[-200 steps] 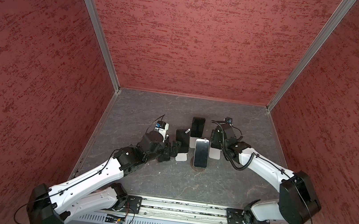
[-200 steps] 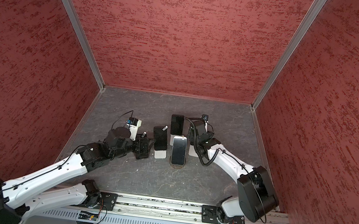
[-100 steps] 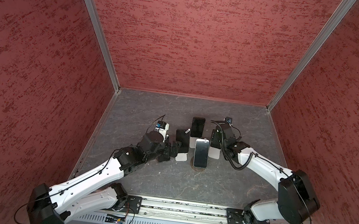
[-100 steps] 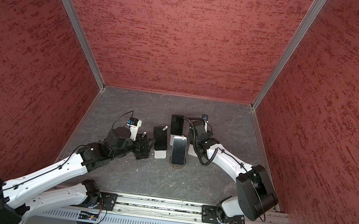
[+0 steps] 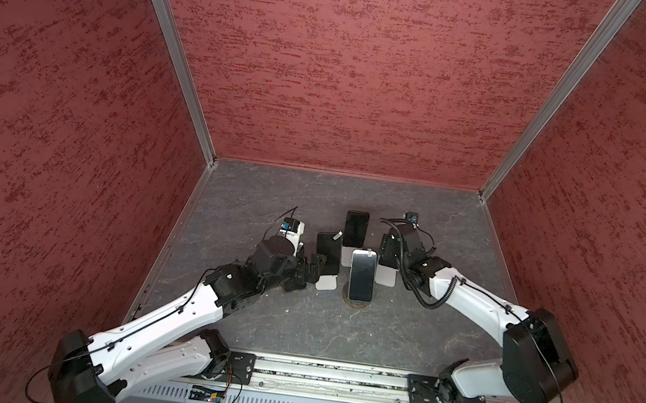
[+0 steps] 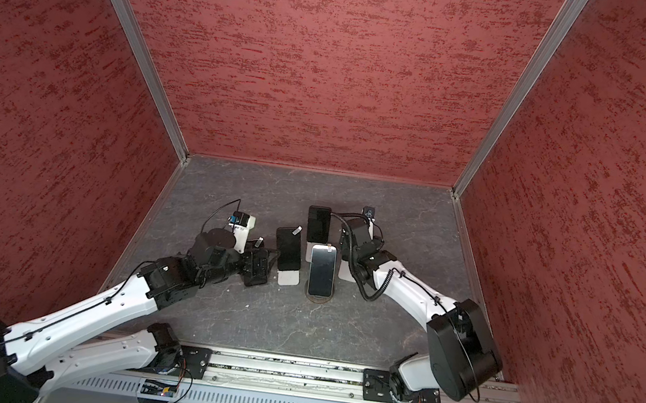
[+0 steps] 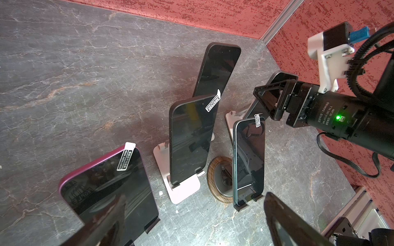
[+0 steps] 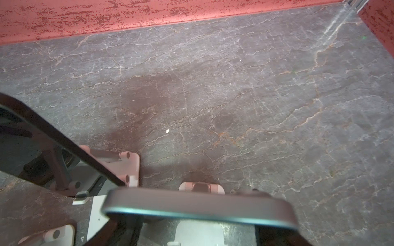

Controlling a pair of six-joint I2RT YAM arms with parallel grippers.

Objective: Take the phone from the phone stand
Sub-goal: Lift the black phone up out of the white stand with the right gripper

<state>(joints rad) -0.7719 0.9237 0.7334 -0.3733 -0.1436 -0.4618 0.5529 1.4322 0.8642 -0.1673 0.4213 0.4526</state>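
Several dark phones lean upright on stands at the middle of the grey floor. My right gripper (image 5: 388, 249) is shut on the top end of the rightmost phone (image 7: 252, 107), which still leans on its white phone stand (image 7: 231, 119). That phone's top edge (image 8: 198, 204) lies across the jaws in the right wrist view, with the stand's base (image 8: 198, 234) below it. My left gripper (image 5: 310, 271) is open and holds nothing. It sits high beside a purple-edged phone (image 7: 106, 185), which stands in front of one of its fingers (image 7: 283, 221).
A black phone on a pink-white stand (image 7: 183, 191), a taller black phone (image 5: 355, 228) behind it, and a teal-edged phone (image 5: 362, 274) on a round wooden base (image 7: 215, 181) stand close together between the arms. Red walls enclose the floor; a rail (image 5: 333, 375) runs along the front.
The right gripper's jaws have narrowed onto the phone's top. Both arms have hardly moved and the phones stand where they were.
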